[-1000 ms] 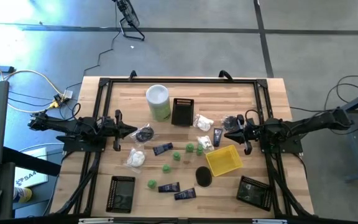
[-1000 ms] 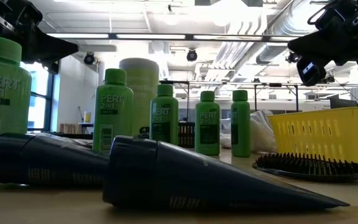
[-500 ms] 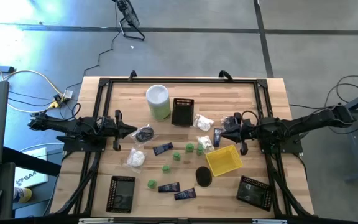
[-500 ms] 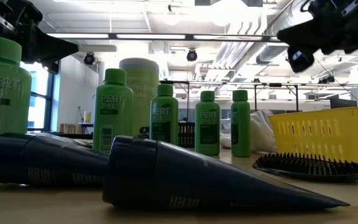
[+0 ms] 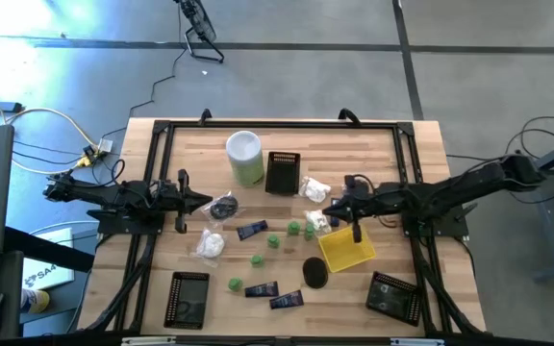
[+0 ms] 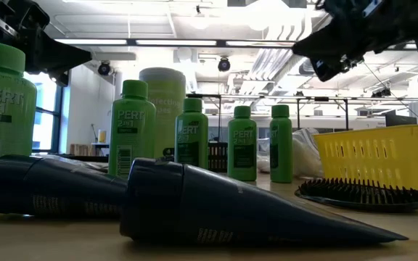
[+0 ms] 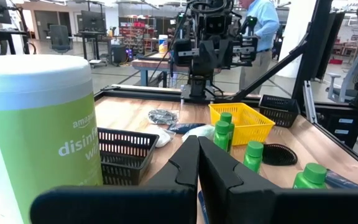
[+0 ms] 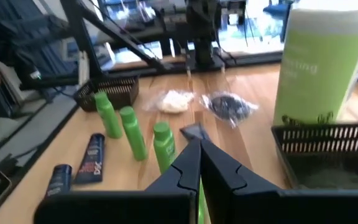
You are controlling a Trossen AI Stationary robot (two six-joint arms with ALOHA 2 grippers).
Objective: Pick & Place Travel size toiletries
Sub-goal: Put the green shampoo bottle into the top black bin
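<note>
Toiletries (image 5: 258,259) all loose across frame centre, none binned | left gripper (image 5: 206,202) waits at left-centre, fingers together, empty | yellow basket (image 5: 346,248) right of centre looks empty | right gripper (image 5: 329,210) above basket's upper-left, fingers pressed together, nothing held | judgement: barely started, every piece left.

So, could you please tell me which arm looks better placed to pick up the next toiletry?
Probably the right: its shut hand hangs over the white packets and green bottles beside the yellow basket, while the left hand waits at the table's left.
</note>
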